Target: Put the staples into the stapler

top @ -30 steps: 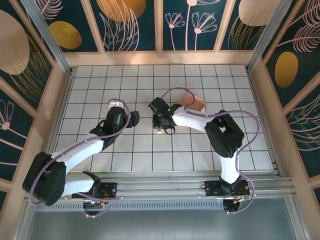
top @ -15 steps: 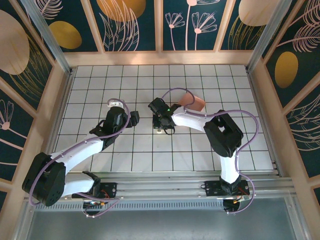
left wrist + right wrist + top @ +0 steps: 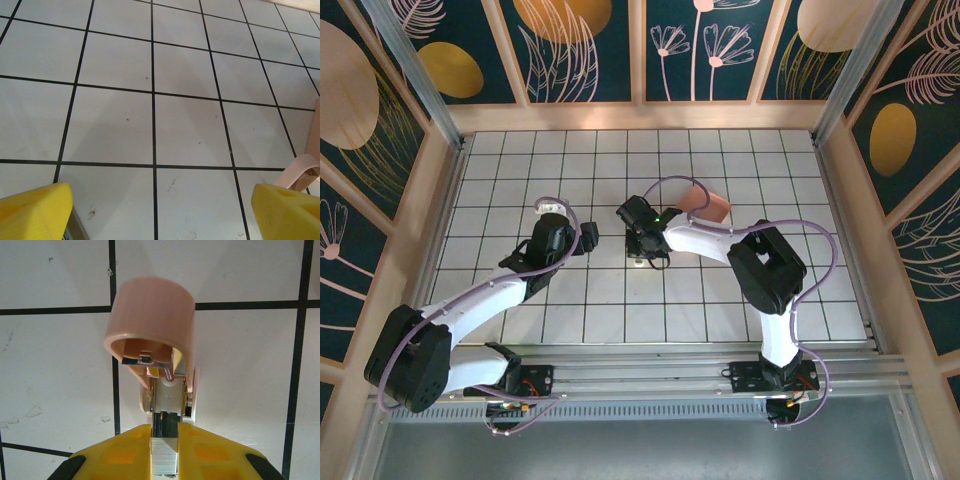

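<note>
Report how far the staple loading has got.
Done: the stapler lies with its pink lid flipped open. In hand: the right end effector pinches the staples, lined up behind it. To do: slide them in, close the lid. The left end effector hangs open nearby.

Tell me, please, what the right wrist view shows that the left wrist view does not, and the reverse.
Right wrist view: the stapler, swung open, and the staples, a silver-grey strip pinched between the right fingers at the stapler's near end. Left wrist view: the left fingers spread wide over bare tiles, with a pink curved edge at the right border, probably part of the stapler. Both: yellow fingers at the bottom and the white tiled table with black lines.
</note>
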